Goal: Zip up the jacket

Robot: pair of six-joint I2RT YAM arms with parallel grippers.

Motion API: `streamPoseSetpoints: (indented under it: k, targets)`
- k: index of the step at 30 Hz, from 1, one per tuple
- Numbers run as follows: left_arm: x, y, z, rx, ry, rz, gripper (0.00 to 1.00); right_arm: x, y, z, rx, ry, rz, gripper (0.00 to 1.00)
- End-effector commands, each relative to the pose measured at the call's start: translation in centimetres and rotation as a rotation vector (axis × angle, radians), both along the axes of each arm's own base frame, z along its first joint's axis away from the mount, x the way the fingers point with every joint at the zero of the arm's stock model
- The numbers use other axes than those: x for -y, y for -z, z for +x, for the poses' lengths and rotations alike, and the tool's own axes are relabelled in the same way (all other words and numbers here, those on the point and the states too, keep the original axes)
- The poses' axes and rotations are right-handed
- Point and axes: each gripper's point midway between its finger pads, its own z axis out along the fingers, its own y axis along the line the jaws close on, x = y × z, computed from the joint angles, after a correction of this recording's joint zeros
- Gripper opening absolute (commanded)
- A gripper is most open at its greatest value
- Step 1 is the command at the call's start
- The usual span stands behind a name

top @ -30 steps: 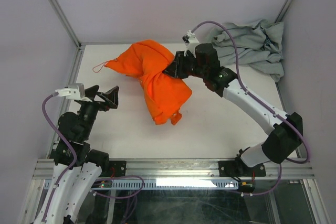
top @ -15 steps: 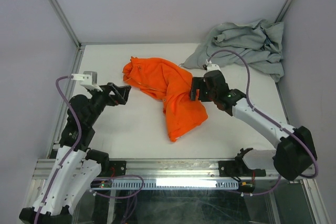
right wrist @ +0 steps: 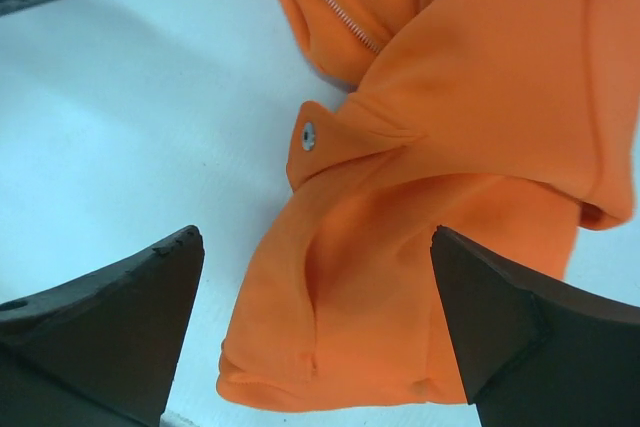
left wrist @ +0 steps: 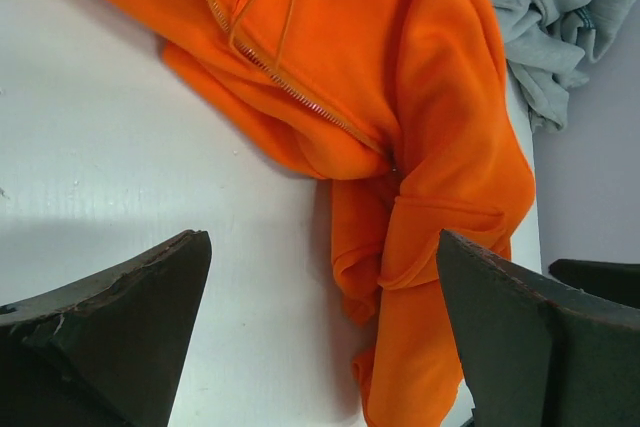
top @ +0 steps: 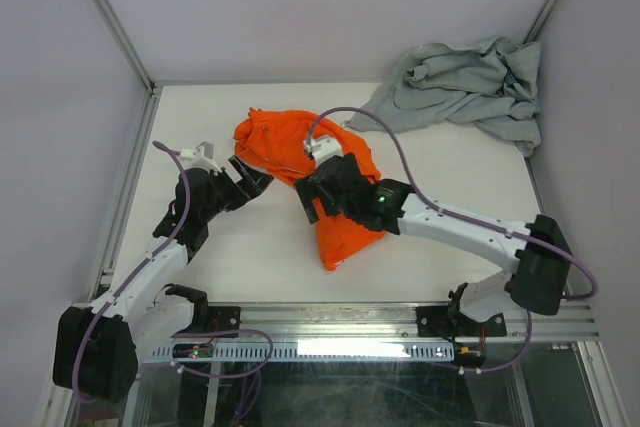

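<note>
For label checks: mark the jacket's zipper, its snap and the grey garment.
zipper (left wrist: 300, 97), left wrist view, mid teeth.
snap (right wrist: 308, 135), right wrist view, metal face.
grey garment (top: 465, 87), top view, crumpled middle.

Jacket (right wrist: 470, 137) (bunched) under spread hand (right wrist: 315, 322)

Top view looks down from behind; both wrist views closely share the jacket (left wrist: 420, 97).
</note>
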Motion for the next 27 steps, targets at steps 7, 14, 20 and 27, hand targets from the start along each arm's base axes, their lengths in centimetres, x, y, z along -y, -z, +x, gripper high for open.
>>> streamPoseSetpoints:
  k: [7,14,20,27]
  targets:
    - [0.8,-0.8,1.3,0.04,-0.025,-0.139,0.99,-1.0,4.3,2.6,0.138,0.18,-0.289,0.97]
    - [1.1,-0.8,1.8,0.037,-0.017,-0.147,0.99,1.2,2.1,5.0,0.169,0.247,-0.286,0.21]
    - [2.0,-0.8,2.6,0.031,0.016,-0.152,0.99,5.4,-1.2,7.4,0.002,0.2,0.097,0.0]
    - [4.5,0.7,4.2,-0.02,0.074,-0.174,0.99,11.5,-1.7,9.1,-0.137,0.229,0.429,0.0]
